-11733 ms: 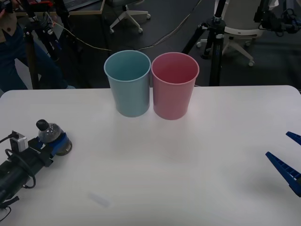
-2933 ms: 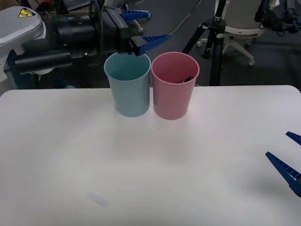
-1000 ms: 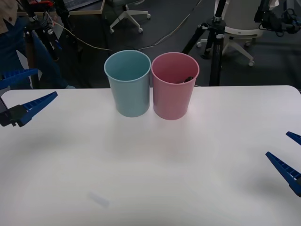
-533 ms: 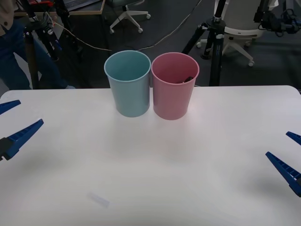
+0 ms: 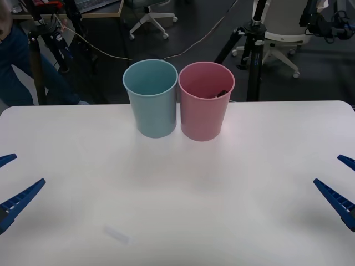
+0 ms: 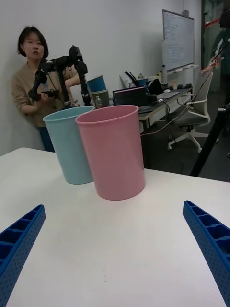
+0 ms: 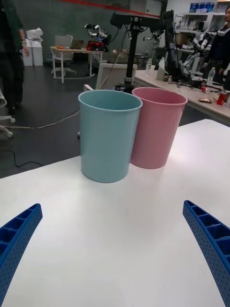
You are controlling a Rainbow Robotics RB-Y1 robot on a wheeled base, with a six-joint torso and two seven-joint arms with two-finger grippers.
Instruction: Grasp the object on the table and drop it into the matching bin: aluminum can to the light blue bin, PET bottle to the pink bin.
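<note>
Two tools (image 5: 12, 183) (image 5: 342, 185) spread wide; PET bottle (image 5: 221, 92) inside pink bin (image 5: 204, 113).

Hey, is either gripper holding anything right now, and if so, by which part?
Nothing is held. The left gripper and right gripper are both open over the table.

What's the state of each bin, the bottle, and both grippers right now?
light blue bin: upright on the table, looks empty.
pink bin: upright beside it, something dark inside.
PET bottle: inside the pink bin, only a dark bit visible.
left gripper: open, empty, at the table's left edge.
right gripper: open, empty, at the right edge.
</note>
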